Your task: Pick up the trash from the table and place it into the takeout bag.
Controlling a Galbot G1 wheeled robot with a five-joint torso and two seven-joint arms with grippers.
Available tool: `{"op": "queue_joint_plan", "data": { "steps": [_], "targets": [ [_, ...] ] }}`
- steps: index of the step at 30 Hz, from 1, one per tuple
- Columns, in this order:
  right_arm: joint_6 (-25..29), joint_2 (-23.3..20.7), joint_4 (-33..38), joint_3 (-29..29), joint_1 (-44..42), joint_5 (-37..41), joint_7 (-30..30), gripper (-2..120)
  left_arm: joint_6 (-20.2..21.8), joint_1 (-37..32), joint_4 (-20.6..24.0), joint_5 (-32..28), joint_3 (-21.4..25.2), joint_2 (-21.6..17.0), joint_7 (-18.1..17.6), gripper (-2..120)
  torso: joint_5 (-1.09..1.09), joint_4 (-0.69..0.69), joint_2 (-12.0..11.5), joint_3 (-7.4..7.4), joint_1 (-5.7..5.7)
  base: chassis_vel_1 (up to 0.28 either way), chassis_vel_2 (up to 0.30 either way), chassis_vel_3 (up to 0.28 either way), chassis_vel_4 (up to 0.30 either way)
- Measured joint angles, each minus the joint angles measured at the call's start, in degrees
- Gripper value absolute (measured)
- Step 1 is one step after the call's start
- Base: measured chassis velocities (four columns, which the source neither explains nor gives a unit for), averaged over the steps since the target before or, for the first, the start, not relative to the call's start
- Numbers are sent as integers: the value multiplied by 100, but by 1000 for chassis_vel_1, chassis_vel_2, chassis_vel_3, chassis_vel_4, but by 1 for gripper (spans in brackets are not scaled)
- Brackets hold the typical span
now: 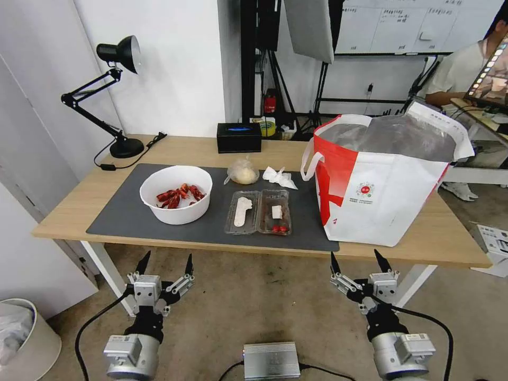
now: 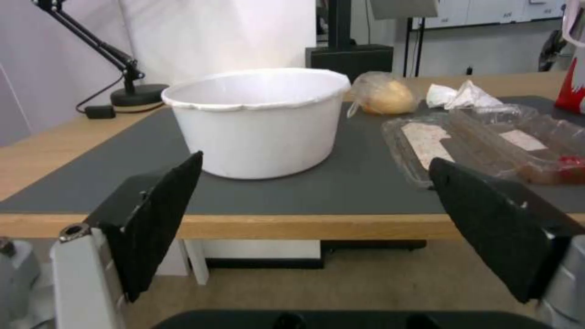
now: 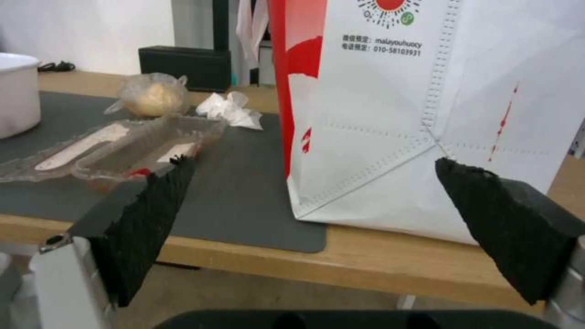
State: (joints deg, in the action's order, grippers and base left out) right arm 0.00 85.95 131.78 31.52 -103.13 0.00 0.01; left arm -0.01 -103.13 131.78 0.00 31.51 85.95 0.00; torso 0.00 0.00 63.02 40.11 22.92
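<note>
Both end effectors, left [image 1: 165, 260] and right [image 1: 361, 258], gape in front of the table [image 1: 79, 203] edge, trash untouched.

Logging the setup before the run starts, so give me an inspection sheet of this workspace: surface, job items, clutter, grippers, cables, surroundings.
Surface: light-wood table with a dark grey mat.
Job's things: white bowl of red shells, clear hinged tray lying open, knotted bag and crumpled tissue, all on the mat; takeout bag upright, open-topped, at the table's right end.
Clutter: black tissue box and black desk lamp at the back edge.
Grippers: left gripper and right gripper both open, empty, short of the front edge, above table level.
Cables: lamp cord on the tabletop; arm cables near the floor.
Surroundings: white bin at floor left; seated person behind the bag.
</note>
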Motion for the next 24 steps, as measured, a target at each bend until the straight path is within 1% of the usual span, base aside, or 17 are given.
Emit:
{"op": "queue_joint_plan", "data": {
  "steps": [24],
  "targets": [
    [0,0,0,0,0,0,0,100,0,0,0,0,0,0,0,100,0,0,0,0,0,0,0,0,0]
  ]
}}
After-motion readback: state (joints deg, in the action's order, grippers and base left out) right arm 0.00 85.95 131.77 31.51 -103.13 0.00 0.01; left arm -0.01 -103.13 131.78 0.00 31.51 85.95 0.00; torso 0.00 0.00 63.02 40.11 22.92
